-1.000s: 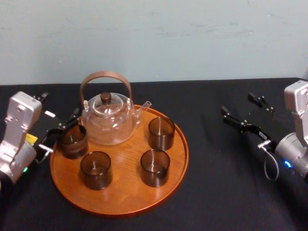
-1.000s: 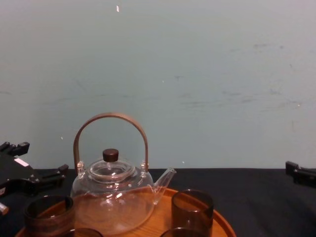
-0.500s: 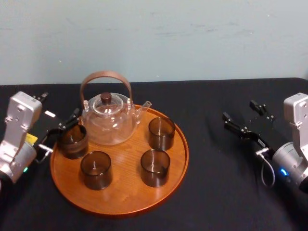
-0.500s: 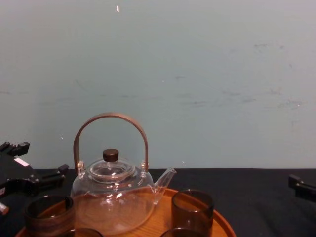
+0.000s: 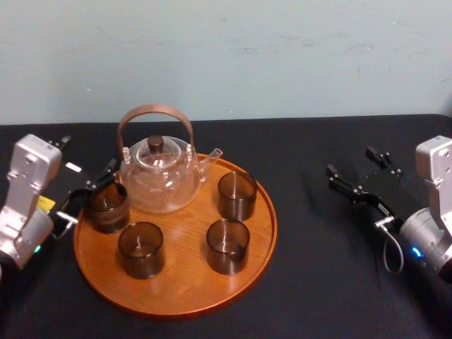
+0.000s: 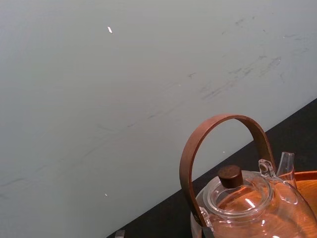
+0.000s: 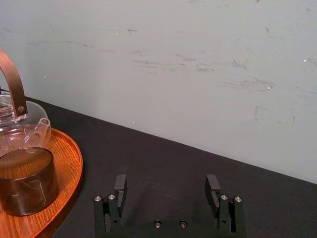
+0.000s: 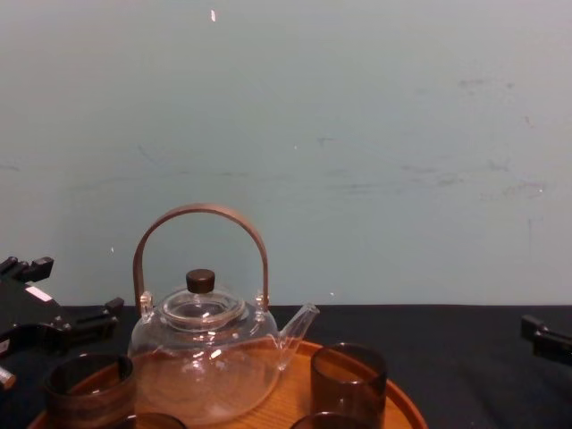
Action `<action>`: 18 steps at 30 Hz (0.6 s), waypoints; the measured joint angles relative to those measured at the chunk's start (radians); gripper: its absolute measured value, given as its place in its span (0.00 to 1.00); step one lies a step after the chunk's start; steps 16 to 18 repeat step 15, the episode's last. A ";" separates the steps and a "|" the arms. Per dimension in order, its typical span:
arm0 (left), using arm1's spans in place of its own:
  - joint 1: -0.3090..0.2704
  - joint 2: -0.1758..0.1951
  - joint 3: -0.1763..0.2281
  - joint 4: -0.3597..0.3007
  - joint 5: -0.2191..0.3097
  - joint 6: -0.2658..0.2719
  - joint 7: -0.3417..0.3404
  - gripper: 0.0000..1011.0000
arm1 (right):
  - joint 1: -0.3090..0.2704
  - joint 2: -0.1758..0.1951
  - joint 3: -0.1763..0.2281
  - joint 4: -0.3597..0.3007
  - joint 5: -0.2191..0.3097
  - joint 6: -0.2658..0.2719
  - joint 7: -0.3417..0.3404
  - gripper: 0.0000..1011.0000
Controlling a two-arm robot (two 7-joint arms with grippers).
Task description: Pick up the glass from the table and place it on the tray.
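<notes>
Nearest, a black cloth table [image 5: 318, 282], bare on the right. On it, left of middle, a round wooden tray [image 5: 185, 286] carrying 4 dark glasses and a teapot.

In the near row, the near left glass [image 5: 140, 249] and the near right glass [image 5: 227, 246], both upright and apart. Farther back, the far left glass [image 5: 107, 207], upright on the tray just inside its left rim, and the far right glass [image 5: 236, 195].

At the tray's left edge, the left gripper [image 5: 90, 192], released, fingers spread wide just beside the far left glass; cannot tell whether touching. Well to the right over bare cloth, the right gripper [image 5: 349, 162], likewise released, fingers wide apart, gripping nothing.

Farthest on the tray, between the 2 far glasses, a clear teapot [image 5: 159, 180] with a brown hoop handle, spout pointing right. Behind everything, a pale wall [image 5: 282, 56].
</notes>
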 joint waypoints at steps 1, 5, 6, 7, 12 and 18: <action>0.000 0.000 0.000 0.000 0.000 0.000 0.000 0.99 | 0.000 0.000 0.000 -0.001 0.000 0.000 0.000 0.99; 0.000 0.000 0.000 0.000 0.000 0.000 0.000 0.99 | 0.000 0.001 -0.001 -0.001 0.001 0.000 0.001 0.99; 0.000 0.000 0.000 0.000 0.000 0.000 0.000 0.99 | 0.000 0.001 -0.001 -0.002 0.001 0.001 0.001 0.99; 0.000 0.000 0.000 0.000 0.000 0.000 0.000 0.99 | -0.001 0.001 -0.001 -0.002 0.001 0.001 0.001 0.99; 0.000 0.000 0.000 0.000 0.000 0.000 0.000 0.99 | -0.001 0.002 -0.002 -0.002 0.002 0.001 0.001 0.99; 0.000 0.000 0.000 0.000 0.000 0.000 0.000 0.99 | -0.001 0.002 -0.002 -0.003 0.002 0.001 0.001 0.99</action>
